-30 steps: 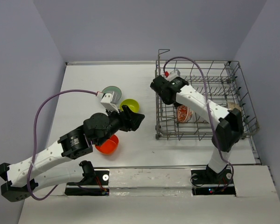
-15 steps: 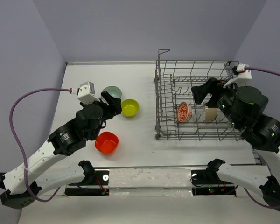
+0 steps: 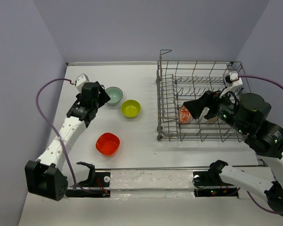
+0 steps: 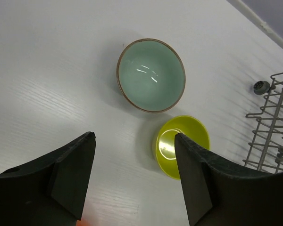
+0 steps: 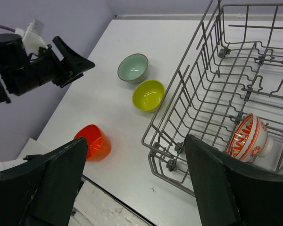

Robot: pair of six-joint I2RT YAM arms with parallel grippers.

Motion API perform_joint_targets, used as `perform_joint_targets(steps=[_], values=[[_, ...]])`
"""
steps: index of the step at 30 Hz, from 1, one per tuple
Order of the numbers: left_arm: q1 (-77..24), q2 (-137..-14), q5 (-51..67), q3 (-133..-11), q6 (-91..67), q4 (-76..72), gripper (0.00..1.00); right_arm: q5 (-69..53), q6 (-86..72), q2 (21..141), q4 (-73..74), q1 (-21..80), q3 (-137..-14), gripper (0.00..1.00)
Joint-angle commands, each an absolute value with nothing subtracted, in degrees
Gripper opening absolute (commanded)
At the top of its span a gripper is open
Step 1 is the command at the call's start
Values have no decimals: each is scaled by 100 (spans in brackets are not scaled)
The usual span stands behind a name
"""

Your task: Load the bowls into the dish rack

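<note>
In the overhead view, the dish rack fills the right half of the desk. The white bowl with red patterning stands on edge among the tines near the rack's lower left corner. The right gripper hangs over the rack just right of that bowl, its jaws spread and holding nothing. Left of the rack, three bowls sit on the desk. The pale teal bowl is in the upper middle and the lime-yellow bowl just beside it to the lower right. The orange-red bowl sits apart, lower in the frame. The left gripper is just left of the teal bowl.

The left wrist view looks down between widely spread fingers with nothing between them. The teal bowl sits upright in the upper centre and the lime-yellow bowl is below it, right of centre. A corner of the rack shows at the right edge.

In the right wrist view, its fingers stand far apart and empty. The patterned bowl leans inside the rack at lower right. The teal, lime-yellow and orange-red bowls rest on the desk at centre left. The left gripper is open at upper left, short of the teal bowl.
</note>
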State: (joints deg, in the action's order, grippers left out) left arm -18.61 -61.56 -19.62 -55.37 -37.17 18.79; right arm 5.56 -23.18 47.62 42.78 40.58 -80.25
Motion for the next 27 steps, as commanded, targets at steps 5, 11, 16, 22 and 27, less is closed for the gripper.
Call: perform_joint_targets(steps=[5, 11, 16, 22, 27], values=[[-1205, -7522, -1002, -5739, -3472, 880, 75, 466, -2215, 4491, 4465, 4087, -8042, 90], [-1116, -8567, -835, -6292, -3445, 791, 74, 448, -2215, 4412, 4482, 4087, -7937, 90], [-1029, -9263, -870, -6758, -3480, 844, 72, 334, -2215, 4421, 4482, 4087, -7945, 90], [-923, -9835, -862, -7013, -3603, 940, 70, 395, -2145, 4430, 4588, 4087, -7972, 90], [-861, -9791, -721, -6926, -3630, 897, 69, 387, -2109, 4438, 4605, 4087, -7928, 91]])
